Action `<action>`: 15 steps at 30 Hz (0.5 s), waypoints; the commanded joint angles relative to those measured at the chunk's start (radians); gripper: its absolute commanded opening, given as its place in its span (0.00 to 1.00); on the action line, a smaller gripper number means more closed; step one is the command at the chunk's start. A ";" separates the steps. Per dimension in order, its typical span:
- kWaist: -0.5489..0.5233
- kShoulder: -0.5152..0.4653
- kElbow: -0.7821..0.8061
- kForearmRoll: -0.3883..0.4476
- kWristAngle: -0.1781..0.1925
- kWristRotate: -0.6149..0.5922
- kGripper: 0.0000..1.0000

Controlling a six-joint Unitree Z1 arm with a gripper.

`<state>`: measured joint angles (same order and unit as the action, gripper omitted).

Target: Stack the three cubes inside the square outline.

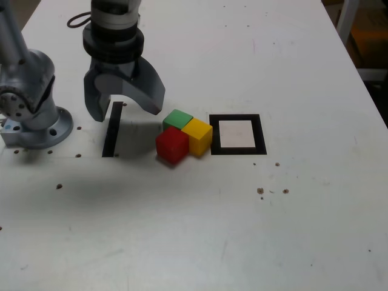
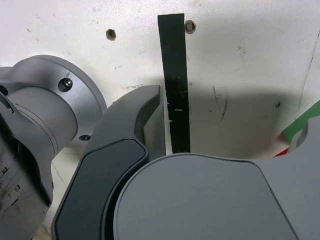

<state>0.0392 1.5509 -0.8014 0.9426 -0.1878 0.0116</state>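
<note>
Single arm upright; gripper point(image 1: 124, 109) points straight down, jaws spread wide apart, nothing held between them.

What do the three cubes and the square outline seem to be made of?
Red cube, yellow cube, green cube: probably painted wood or plastic; solid colour, matte faces, crisp edges. Square outline: likely black tape; flat, thin, dull.

Three cubes huddle unstacked on my white table: the red cube point(image 1: 172, 145) in front, the green cube point(image 1: 177, 119) behind it, the yellow cube point(image 1: 197, 136) touching both. Just beside yellow, toward the exterior view's right, lies the black square outline point(image 1: 237, 134), white-centred, nothing on it.
</note>
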 commanded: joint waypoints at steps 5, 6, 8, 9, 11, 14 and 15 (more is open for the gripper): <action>0.001 -0.017 0.008 0.005 0.001 0.008 0.99; 0.001 -0.017 0.008 0.005 0.000 0.008 0.99; 0.001 -0.017 0.008 0.004 -0.001 0.008 0.99; 0.001 -0.016 0.008 0.004 -0.001 0.009 0.99; 0.001 -0.017 0.007 0.005 -0.003 0.010 0.99; 0.001 -0.021 0.004 0.010 -0.001 0.012 0.99; 0.001 -0.023 0.002 0.013 0.000 0.012 0.99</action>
<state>0.0392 1.5365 -0.7952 0.9511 -0.1896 0.0221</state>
